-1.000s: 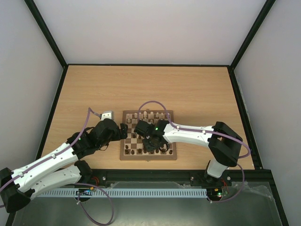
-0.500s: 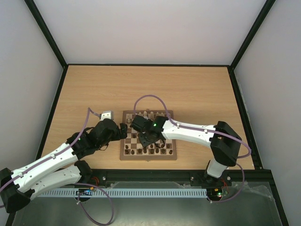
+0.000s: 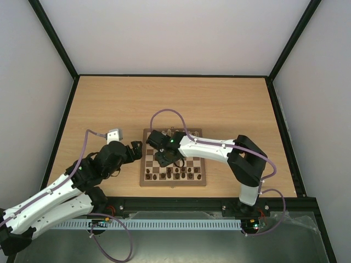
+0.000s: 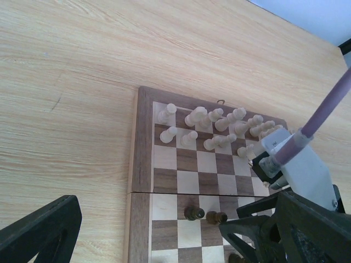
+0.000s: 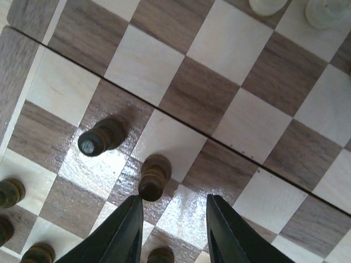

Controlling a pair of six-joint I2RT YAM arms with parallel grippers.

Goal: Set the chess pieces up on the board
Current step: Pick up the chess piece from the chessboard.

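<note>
On the board [image 5: 236,41], dark pawn [image 5: 153,178] upright

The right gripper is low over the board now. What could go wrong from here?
The right gripper is open, with one finger very near a dark pawn; moving sideways could tip it. The right arm's wrist also hangs close to the crowded pale pieces and might brush them.
</note>
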